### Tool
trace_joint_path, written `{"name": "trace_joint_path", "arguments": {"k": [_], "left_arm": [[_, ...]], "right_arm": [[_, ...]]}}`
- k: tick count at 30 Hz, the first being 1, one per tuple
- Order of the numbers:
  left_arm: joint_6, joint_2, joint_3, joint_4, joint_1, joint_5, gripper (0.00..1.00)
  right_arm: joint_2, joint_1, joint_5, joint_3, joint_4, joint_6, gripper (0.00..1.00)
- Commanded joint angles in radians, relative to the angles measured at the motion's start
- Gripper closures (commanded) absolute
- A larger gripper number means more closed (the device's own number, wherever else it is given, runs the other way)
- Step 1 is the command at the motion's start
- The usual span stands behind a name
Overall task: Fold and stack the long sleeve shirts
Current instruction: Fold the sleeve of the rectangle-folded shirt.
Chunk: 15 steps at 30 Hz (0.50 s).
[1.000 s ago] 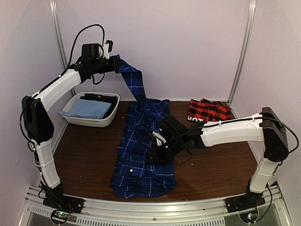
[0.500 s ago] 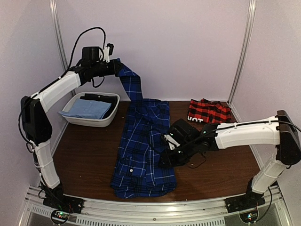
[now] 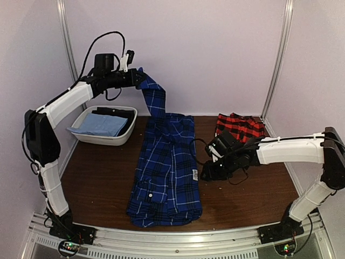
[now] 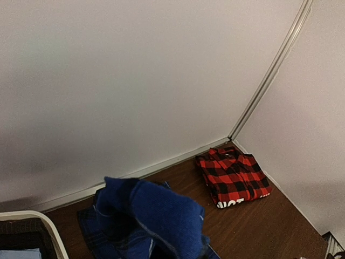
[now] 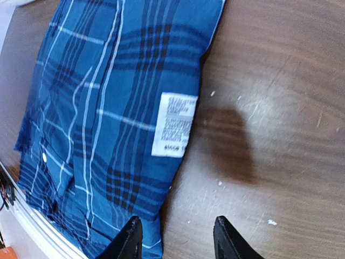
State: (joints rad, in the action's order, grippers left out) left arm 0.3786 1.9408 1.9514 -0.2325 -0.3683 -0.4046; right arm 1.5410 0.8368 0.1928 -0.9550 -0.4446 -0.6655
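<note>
the blue plaid shirt (image 3: 167, 172) is lying lengthwise down the middle of the worktop (image 3: 97, 183), running from the near edge towards the far edge, with its sides turned in to make a narrow strip. one sleeve (image 3: 153, 100) is hanging in the air above the far edge, and the left fingers (image 3: 138, 78) are clamping shut on its end. the right fingers (image 5: 129, 240) are standing partly apart over bare wood just beside the shirt's right edge, gripping nothing. the red check shirt (image 3: 240, 128) is sitting folded in the far right corner.

judging by this, one shirt is looking finished, while the blue one is waiting for its sleeve to be laid in, then crosswise folds and stacking.

the left fingers are not showing in their own wrist view, only bunched blue cloth. the blue shirt's second sleeve is hidden. the basin (image 3: 81, 135) at the far left corner is holding a light blue cloth (image 3: 102, 125) and a black garment (image 3: 116, 111).
</note>
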Motion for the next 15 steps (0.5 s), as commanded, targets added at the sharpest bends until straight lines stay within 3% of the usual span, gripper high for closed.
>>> {"name": "trace_joint_path", "arguments": {"k": [1, 7, 15], "left_arm": [[0.014, -0.009, -0.080, -0.026, -0.012, -0.186, 1.00], [-0.016, -0.057, -0.215, -0.123, -0.065, -0.299, 1.00], [-0.127, -0.125, -0.323, -0.339, -0.175, -0.271, 1.00]], "right_arm": [[-0.009, -0.088, -0.033, -0.079, 0.062, 0.066, 0.53], [0.070, -0.156, -0.026, -0.193, 0.069, 0.138, 0.53], [0.148, -0.183, 0.001, -0.279, 0.069, 0.187, 0.53]]}}
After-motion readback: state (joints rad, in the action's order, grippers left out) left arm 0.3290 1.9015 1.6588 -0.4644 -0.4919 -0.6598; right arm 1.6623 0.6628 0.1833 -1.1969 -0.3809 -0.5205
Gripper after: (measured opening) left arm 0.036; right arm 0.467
